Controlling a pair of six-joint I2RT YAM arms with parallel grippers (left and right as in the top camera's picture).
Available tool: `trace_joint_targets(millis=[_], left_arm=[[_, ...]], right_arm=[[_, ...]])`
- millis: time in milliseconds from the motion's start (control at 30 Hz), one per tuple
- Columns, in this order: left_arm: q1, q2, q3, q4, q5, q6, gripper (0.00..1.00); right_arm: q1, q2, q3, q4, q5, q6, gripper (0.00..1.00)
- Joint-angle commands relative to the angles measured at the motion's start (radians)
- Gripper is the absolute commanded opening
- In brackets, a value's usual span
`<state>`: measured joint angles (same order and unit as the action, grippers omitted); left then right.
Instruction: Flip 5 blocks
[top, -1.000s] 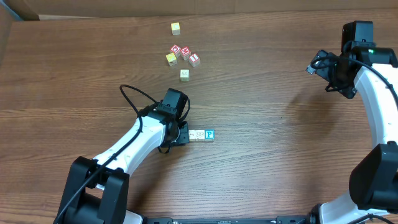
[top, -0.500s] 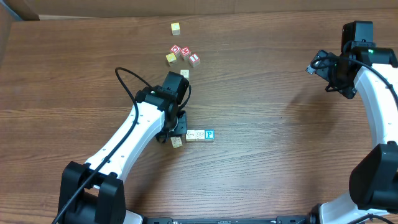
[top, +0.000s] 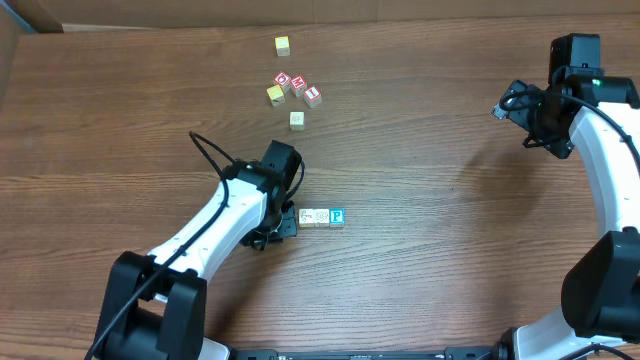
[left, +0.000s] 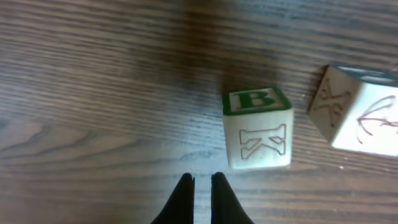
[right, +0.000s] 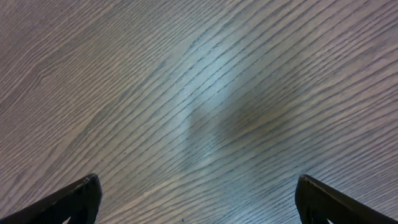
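Overhead view: the left tool (top: 287, 222) sits low over the desk (top: 420, 280), at the left end of a short row of blocks (top: 320, 216) whose right-hand cube shows a blue P (top: 337, 216). Farther back lie a lone cream block (top: 297, 120), some red-and-white cubes (top: 299, 84) and two yellow cubes (top: 274, 94). In the left wrist view the tool's fingers (left: 184, 193) are pressed together on nothing. Just ahead and to their right stands a block with a green B on one side, and a second block (left: 357, 109) lies near it with a gap between. At the far right the right tool (top: 528, 118) hangs well apart from every block, its jaws spread wide over bare wood.
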<state>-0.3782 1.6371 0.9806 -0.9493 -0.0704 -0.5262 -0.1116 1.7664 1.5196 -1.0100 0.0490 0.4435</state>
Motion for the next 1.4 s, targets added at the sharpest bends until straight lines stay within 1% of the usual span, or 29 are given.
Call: trace_joint_targets(millis=[0,267,500,633,733,833,867,967,1167,1367], left_arm=[[-0.002,0.013,-0.035,0.035,0.017,-0.03,0.04],[-0.002,0.013,-0.048,0.124,0.019,-0.033,0.05],[-0.002,0.013,-0.048,0.171,0.018,-0.04,0.06],[-0.002,0.013,-0.048,0.172,0.015,-0.039,0.06],[-0.002,0.012,-0.046,0.141,0.028,-0.039,0.06],[-0.002,0.012,-0.041,0.089,0.103,-0.039,0.04],[-0.002,0.012,-0.041,0.074,0.157,-0.039,0.04],[-0.003,0.012,-0.043,0.067,0.229,-0.039,0.04],[-0.002,0.012,-0.044,0.083,0.192,-0.047,0.05],[-0.002,0.012,-0.045,0.121,0.19,-0.051,0.05]], right_arm=[[-0.001,-0.015,0.013,0.006,0.001,-0.006,1.0],[-0.001,-0.015,0.013,0.006,0.001,-0.006,1.0],[-0.001,-0.015,0.013,0.005,0.001,-0.006,1.0],[-0.001,-0.015,0.013,0.006,0.001,-0.006,1.0],[-0.001,-0.015,0.013,0.005,0.001,-0.006,1.0],[-0.001,-0.015,0.013,0.005,0.001,-0.006,1.0],[-0.001,-0.015,0.013,0.006,0.001,-0.006,1.0],[-0.001,-0.015,0.013,0.006,0.001,-0.006,1.0],[-0.001,-0.015,0.013,0.005,0.001,-0.006,1.0],[-0.001,-0.015,0.013,0.005,0.001,-0.006,1.0]])
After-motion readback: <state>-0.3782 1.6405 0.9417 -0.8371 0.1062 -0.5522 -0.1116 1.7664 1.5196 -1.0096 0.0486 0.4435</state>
